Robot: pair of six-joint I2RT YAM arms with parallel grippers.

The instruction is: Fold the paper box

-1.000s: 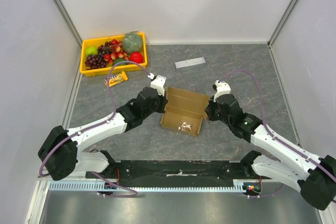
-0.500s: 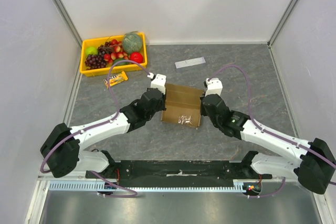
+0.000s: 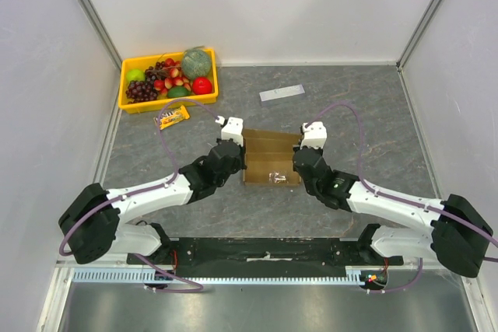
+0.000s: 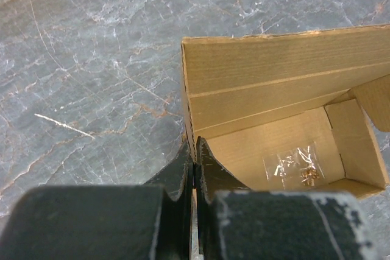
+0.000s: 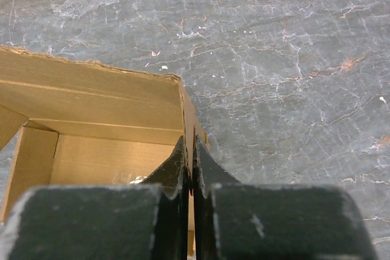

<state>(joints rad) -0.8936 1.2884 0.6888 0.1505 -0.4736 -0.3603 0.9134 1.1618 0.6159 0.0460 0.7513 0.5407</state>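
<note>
The paper box (image 3: pixel 270 149) is brown cardboard, open on top, lying mid-table between the two arms. A small clear bag of metal bits (image 3: pixel 275 177) rests on its floor, also visible in the left wrist view as the bag (image 4: pixel 295 167). My left gripper (image 3: pixel 242 162) is shut on the box's left wall; in its wrist view the gripper (image 4: pixel 194 150) pinches that thin wall edge, with the box (image 4: pixel 274 83) to its right. My right gripper (image 3: pixel 299 162) is shut on the right wall; in its wrist view the gripper (image 5: pixel 190 150) clamps the wall, and the box (image 5: pixel 91 98) lies to its left.
A yellow tray (image 3: pixel 148 58) of fruit stands at the back left, with a wrapped snack bar (image 3: pixel 171 117) just in front of it. A grey-white flat strip (image 3: pixel 282 92) lies behind the box. White walls close in the table on three sides.
The right gripper has moved left, still shut on the box's right side, which now stands upright. The box looks narrower and squarer. The left gripper has kept its hold.
</note>
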